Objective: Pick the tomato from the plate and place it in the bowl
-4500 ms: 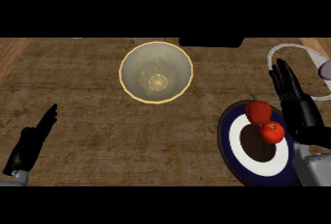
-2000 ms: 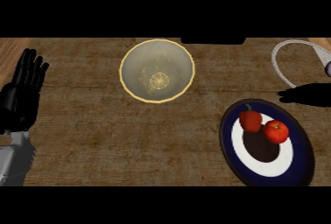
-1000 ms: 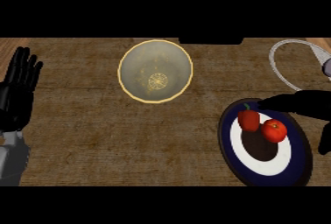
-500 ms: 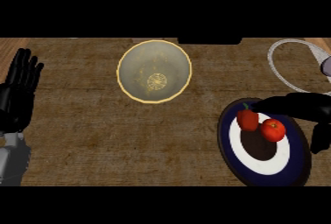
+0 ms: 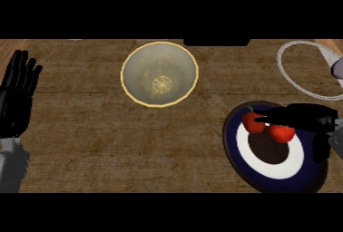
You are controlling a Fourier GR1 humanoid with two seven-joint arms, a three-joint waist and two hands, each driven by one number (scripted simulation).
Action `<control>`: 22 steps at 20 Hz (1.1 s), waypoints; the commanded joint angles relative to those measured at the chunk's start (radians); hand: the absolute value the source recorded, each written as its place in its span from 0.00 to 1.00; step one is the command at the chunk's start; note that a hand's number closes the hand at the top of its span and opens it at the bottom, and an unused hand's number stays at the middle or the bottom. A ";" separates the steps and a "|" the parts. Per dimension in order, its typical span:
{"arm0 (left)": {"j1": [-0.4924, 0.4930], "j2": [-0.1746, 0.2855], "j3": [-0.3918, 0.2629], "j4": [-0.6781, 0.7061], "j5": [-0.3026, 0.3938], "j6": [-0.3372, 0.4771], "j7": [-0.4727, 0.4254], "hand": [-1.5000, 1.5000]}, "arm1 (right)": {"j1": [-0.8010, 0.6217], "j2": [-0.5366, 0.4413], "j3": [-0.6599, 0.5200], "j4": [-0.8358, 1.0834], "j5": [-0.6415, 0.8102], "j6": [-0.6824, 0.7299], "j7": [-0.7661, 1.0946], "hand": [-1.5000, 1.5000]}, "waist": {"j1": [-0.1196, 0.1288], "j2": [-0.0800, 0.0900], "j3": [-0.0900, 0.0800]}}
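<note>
While tomato (image 5: 282, 133) sits on plate (image 5: 236, 146), just under right hand (image 5: 305, 117): fingers outstretched, nothing grasped, apparently poised for pickup. Second red fruit (image 5: 252, 123) at fingertips. Bowl (image 5: 139, 68) well left of hand. Left hand (image 5: 16, 93) open, resting.

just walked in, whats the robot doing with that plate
The robot's right hand is over the dark blue plate, fingers stretched across a tomato and a second red fruit beside it; neither looks lifted yet. The yellow bowl further back on the wooden counter holds nothing. The left hand rests open at the left edge, fingers up.
</note>
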 commanded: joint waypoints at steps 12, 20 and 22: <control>-0.068 -0.024 0.011 0.121 -0.030 -0.018 -0.053 0.50 | -0.027 0.142 -0.025 0.241 0.116 -0.098 -0.141 1.00 | -0.006 0.006 0.002; -0.030 -0.016 0.031 0.052 -0.022 -0.032 -0.031 0.50 | -0.060 0.142 -0.099 0.290 0.145 -0.145 -0.224 1.00 | -0.003 0.002 0.002; 0.056 -0.007 0.045 -0.038 0.008 -0.062 -0.019 0.50 | -0.071 0.179 -0.110 0.338 0.147 -0.171 -0.220 1.00 | 0.007 0.002 0.002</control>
